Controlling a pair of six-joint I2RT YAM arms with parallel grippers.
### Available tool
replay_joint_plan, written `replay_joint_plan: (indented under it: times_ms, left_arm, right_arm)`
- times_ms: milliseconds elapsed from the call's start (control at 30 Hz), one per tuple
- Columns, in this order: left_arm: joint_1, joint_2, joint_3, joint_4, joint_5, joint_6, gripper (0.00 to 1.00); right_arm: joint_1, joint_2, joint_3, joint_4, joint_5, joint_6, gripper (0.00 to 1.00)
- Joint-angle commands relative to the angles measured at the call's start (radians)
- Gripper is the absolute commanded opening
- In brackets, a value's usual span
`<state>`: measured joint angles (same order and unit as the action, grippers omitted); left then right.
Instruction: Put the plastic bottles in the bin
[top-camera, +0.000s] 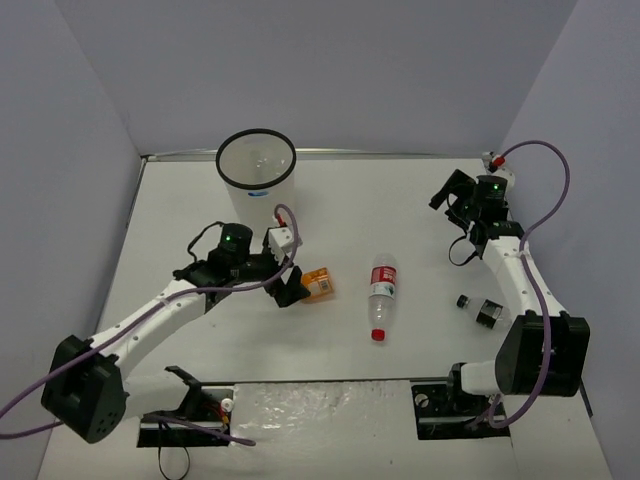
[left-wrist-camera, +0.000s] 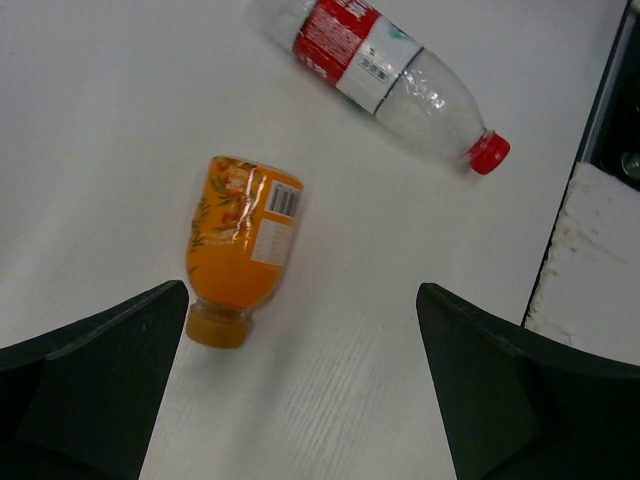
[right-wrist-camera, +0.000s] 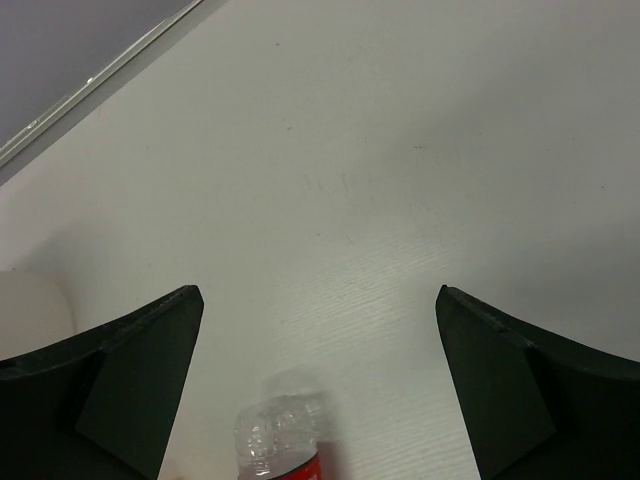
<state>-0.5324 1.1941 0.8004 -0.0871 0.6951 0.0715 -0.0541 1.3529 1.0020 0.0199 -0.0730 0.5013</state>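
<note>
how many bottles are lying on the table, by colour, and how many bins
orange bottle: 1
clear bottle with red label and cap: 1
clear bottle with dark cap: 1
bin: 1
total: 4 things, 3 of them bottles on the table
A blue patch shows on the outside of the bin, just under the rim. It is not a bottle, so it is not counted.

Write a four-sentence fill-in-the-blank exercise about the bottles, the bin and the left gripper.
1. The orange bottle lies on its ___.
2. The red-labelled bottle has a cap coloured ___.
3. The bin has a rim coloured ___.
4. The left gripper, next to the orange bottle, is ___.
Missing words: side; red; black; open.
</note>
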Motion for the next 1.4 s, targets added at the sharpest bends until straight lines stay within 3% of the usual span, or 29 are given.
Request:
replay_joint_plan:
  times_ms: [0,133,367,600,767,833,933,1100,1133,1267,1367]
  left_arm:
    - [-0.011,0.121,0.149,0.003,0.075,0.172,0.97]
    - [-0.018,0.349,0.288,-0.065,0.086,0.186,0.97]
    - [-0.066,0.5,0.425,-0.171,0.007,0.24,0.97]
    - [-0.078,0.526,0.387,-0.157,-0.017,0.238,0.97]
    - [-0.092,0.575,0.379,-0.191,-0.213,0.172,0.97]
    - [-0.101,0.59,0.39,-0.209,-0.231,0.17,0.97]
    - [-0.111,0.584,0.4,-0.208,-0.235,0.173,0.85]
    - [-0.113,0.502,0.392,-0.198,-0.193,0.177,0.37]
    - [-0.113,0.477,0.389,-0.187,-0.185,0.176,0.31]
    - [-0.114,0.36,0.394,-0.128,-0.175,0.143,0.25]
    - [-0.115,0.276,0.429,-0.064,-0.283,0.082,0.24]
  right_arm:
    - [0.002,-0.035,0.02,0.057,-0.08,-0.016,1.0]
    - [0.002,-0.057,0.009,0.058,-0.049,-0.043,1.0]
    - [0.002,-0.107,-0.001,0.064,-0.05,-0.062,1.0]
    - [0.002,-0.149,-0.019,0.064,-0.012,-0.064,1.0]
    - [0.002,-0.157,-0.025,0.066,-0.007,-0.058,1.0]
    - [0.002,-0.16,-0.025,0.064,-0.007,-0.056,1.0]
    - [0.002,-0.171,-0.03,0.063,-0.004,-0.058,1.0]
    - [0.002,-0.204,-0.04,0.064,0.022,-0.061,1.0]
    - [0.002,-0.209,-0.042,0.064,0.028,-0.06,1.0]
    - [0.002,-0.221,-0.048,0.063,0.027,-0.057,1.0]
    - [0.002,-0.232,-0.053,0.063,0.019,-0.066,1.0]
